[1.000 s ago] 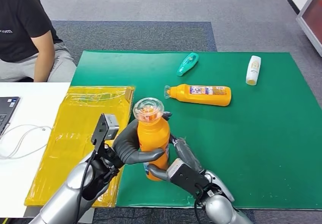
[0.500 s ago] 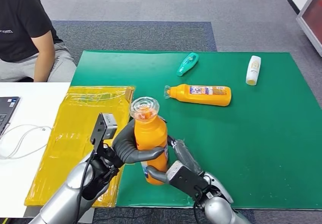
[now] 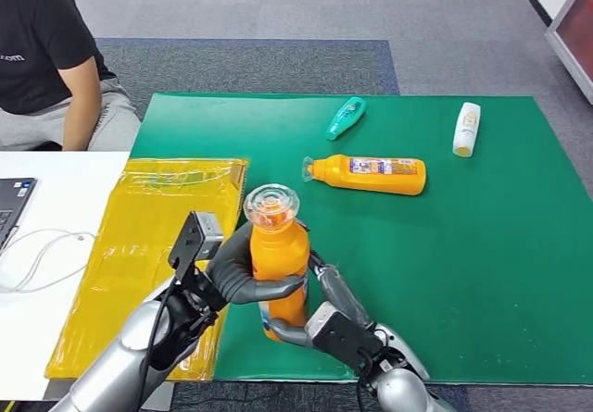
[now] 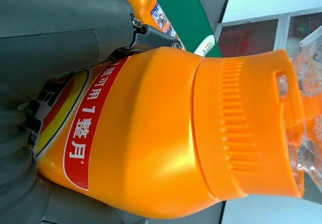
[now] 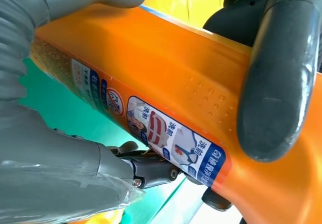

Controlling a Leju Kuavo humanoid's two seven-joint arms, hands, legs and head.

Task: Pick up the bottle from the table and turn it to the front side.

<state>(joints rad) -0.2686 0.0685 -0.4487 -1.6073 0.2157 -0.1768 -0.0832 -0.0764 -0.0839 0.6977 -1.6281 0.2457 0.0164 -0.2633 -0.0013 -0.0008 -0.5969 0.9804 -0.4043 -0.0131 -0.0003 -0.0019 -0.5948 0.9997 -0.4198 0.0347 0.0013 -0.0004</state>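
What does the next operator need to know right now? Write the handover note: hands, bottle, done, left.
Left hand: grips the orange bottle around its middle.
Right hand: holds the same bottle low, near its base.
Bottle: upright with clear cap up, over the near edge of the green mat; whether it is lifted is unclear.
Done: bottle picked from the lying ones and stood up in both hands.
Left: confirm the front label faces forward, then turn if needed.

A green mat (image 3: 489, 273) carries a lying orange bottle (image 3: 367, 174).
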